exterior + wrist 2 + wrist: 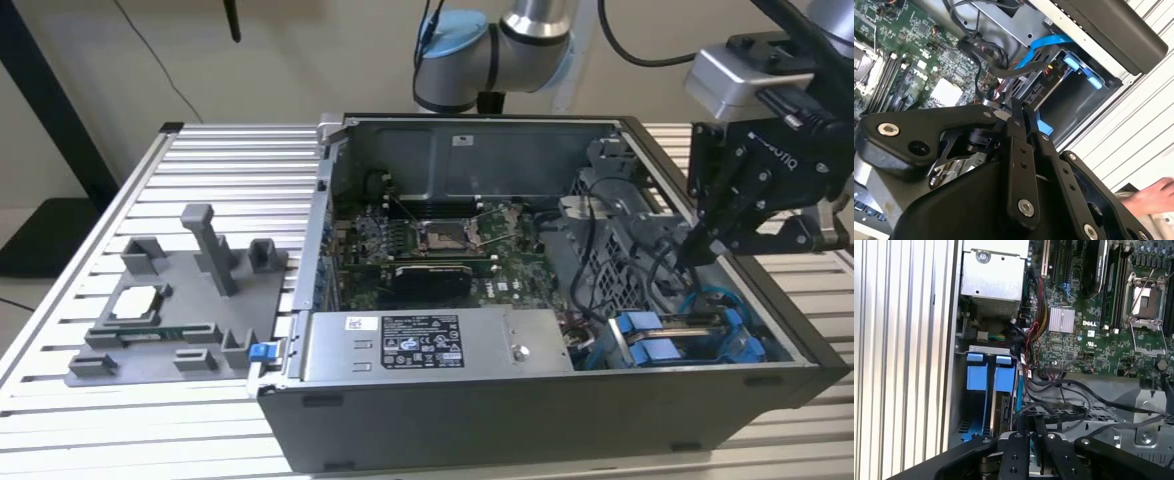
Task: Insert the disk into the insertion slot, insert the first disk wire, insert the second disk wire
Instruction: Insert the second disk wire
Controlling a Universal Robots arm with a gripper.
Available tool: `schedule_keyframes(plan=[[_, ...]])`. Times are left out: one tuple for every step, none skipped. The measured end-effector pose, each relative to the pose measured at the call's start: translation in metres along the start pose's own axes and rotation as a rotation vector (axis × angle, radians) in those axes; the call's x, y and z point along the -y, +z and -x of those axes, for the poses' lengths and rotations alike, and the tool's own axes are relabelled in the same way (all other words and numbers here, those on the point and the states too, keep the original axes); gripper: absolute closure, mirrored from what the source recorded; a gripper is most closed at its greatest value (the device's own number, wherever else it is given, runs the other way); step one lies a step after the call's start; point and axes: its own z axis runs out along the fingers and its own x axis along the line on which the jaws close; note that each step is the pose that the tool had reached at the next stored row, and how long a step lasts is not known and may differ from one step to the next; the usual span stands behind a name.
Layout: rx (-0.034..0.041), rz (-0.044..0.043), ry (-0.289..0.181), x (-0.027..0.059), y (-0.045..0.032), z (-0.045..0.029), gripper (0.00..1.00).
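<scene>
Hovering at the exterior frame's right, my pincer (703,245) pinches a black wire (985,70) narrowly; the disk (674,340) sits seated in the insertion slot (627,240), wiring unfinished.

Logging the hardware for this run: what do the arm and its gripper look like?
The arm is silver tube with light-blue joint caps and black cables trailing off it. The gripper is black, with linked metal fingers held by silver screws, mounted below a grey block.
</scene>
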Motion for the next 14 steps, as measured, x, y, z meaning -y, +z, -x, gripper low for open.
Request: schedule_keyframes(plan=[[0.0,-0.0004,0.004,0.0,0.0006,-0.0012,1.0],[0.0,-0.0007,0.008,-0.0001,0.0012,-0.0023,1.0],[0.0,-0.001,0.012,-0.0002,0.0017,-0.0036,1.0],[0.0,-0.0014,0.016,-0.0003,0.0022,-0.0047,1.0],[0.0,-0.0016,0.019,-0.0004,0.0027,-0.0057,1.0],[0.0,-0.002,0.023,-0.0004,0.0031,-0.0064,1.0],[0.0001,-0.0021,0.025,-0.0004,0.0034,-0.0067,1.0],[0.0001,-0.0022,0.025,-0.0004,0.0034,-0.0067,1.0],[0.0001,-0.0022,0.026,-0.0004,0.0034,-0.0067,1.0],[0.0,-0.0022,0.026,-0.0004,0.0034,-0.0067,1.0],[0.0,-0.0022,0.026,-0.0004,0.0034,-0.0067,1.0],[-0.0001,-0.0022,0.026,-0.0004,0.0033,-0.0067,1.0],[0.0,-0.0022,0.026,-0.0004,0.0034,-0.0067,1.0],[0.0,-0.0022,0.026,-0.0004,0.0034,-0.0067,1.0]])
